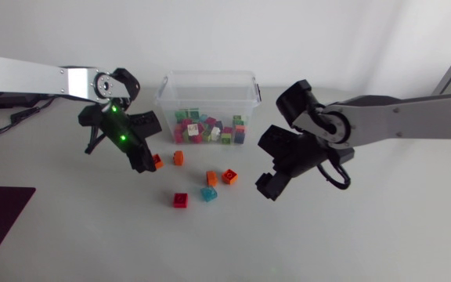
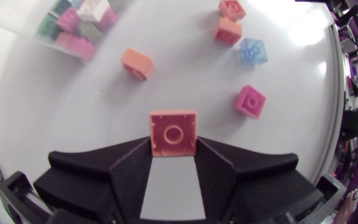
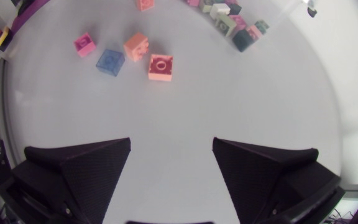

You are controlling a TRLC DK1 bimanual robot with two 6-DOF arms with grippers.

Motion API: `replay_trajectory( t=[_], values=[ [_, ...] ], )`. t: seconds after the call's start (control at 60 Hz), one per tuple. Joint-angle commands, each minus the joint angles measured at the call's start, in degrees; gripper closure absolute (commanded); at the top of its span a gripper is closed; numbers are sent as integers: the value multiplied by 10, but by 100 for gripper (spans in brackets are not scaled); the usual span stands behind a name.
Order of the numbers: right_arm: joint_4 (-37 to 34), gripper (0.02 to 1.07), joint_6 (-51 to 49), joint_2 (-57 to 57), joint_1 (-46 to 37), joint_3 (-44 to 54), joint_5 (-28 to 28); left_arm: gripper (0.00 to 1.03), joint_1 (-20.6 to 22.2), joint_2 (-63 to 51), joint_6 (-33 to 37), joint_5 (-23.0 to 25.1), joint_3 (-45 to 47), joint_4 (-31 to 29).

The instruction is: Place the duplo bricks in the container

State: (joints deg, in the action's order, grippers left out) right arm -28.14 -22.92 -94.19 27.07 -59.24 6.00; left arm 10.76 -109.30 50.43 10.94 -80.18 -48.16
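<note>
Clamping an orange brick [image 1: 157, 161], the left gripper [image 1: 147, 162] sits near-left of the container [image 1: 208, 74]; the right gripper [image 1: 268, 186] hangs right of five loose bricks [image 1: 211, 178]. Left wrist: the brick is square, its hollow underside toward the camera. Right wrist: fingers [image 3: 86, 168] stand wide apart.

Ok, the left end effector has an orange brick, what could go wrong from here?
The orange brick sits only at the tips of the left end effector, so it may slip during the lift. The container has tall walls; a low carry could knock the brick against its rim.
</note>
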Motion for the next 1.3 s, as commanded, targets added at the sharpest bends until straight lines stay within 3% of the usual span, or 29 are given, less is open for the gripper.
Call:
replay_trajectory(
  t=[0.0, 0.133, 0.333, 0.5, 0.7, 0.967, 1.117, 1.217, 1.283],
  values=[
    [-3, 12, 22, -41, 10, -38, 2, 64, 10, 38, -27, 21, -39, -14],
    [-10, 14, 38, -97, 24, -81, 3, 64, 15, 58, -48, 64, -86, -45],
    [-19, 15, 48, -168, 50, -135, 3, 64, 13, 66, -94, 109, -137, -43],
    [-46, 15, 71, -215, 56, -198, 2, 64, -2, 45, -151, 150, -197, -21],
    [-57, 18, 79, -253, 58, -233, -3, 63, -10, 14, -213, 163, -237, 31],
    [-74, 39, 75, -296, 61, -281, -3, 62, -20, -29, -284, 179, -262, 124],
    [-89, 41, 76, -310, 62, -302, -6, 62, -19, -57, -290, 179, -281, 127],
    [-91, 65, 76, -315, 63, -306, -6, 62, -15, -72, -290, 179, -282, 130],
    [-92, 68, 76, -315, 65, -303, -6, 62, -14, -83, -290, 179, -282, 136]
  ],
)
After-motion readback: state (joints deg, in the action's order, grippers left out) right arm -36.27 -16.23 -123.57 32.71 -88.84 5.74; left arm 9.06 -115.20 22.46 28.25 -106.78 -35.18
